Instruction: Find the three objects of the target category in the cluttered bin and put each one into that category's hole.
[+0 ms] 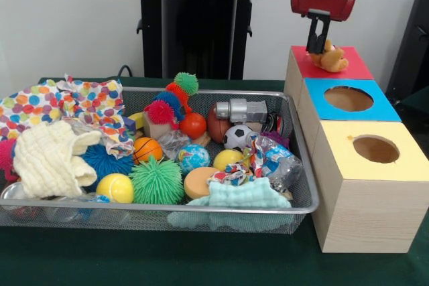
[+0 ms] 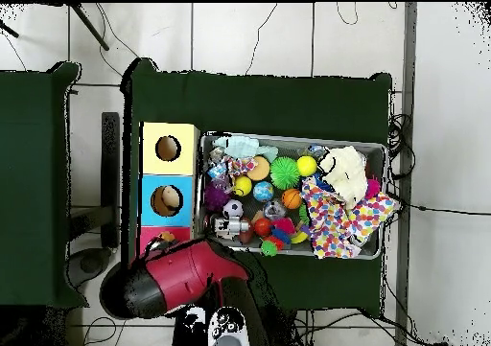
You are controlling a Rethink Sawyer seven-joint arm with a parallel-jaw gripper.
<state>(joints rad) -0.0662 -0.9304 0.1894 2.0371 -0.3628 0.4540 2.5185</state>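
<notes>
Three wooden boxes stand in a row beside a wire mesh bin (image 1: pixel 305 207) on the green-covered table (image 1: pixel 201 259), the nearest topped in yellow (image 1: pixel 348 159), the middle one in blue (image 1: pixel 318 102), the farthest in red (image 1: pixel 358 68). Round holes are visible in the yellow and blue tops.

Nearest in the bin lie a pale green cloth (image 1: pixel 247 195), a spiky green ball (image 1: pixel 156 181), a smooth yellow ball (image 1: pixel 115 187) and a cream knitted cloth (image 1: pixel 48 159). Behind them sit an orange basketball (image 1: pixel 147 149), a globe ball (image 1: pixel 193 157), a small soccer ball (image 1: pixel 236 136) and crinkled foil wrappers (image 1: pixel 275 162). Farther back are a red ball (image 1: pixel 192 125), a silver metal piece (image 1: pixel 240 110), a cluster of spiky pink, blue and green puffs (image 1: pixel 174 98), and a polka-dot cloth (image 1: pixel 64 102) draped over the bin's far left rim.

At the far end of the row, the robot's gripper (image 1: pixel 318 46) hangs over the red top, its fingers closed on a small brown stuffed animal (image 1: pixel 330 59) that sits at the surface of the red box.
</notes>
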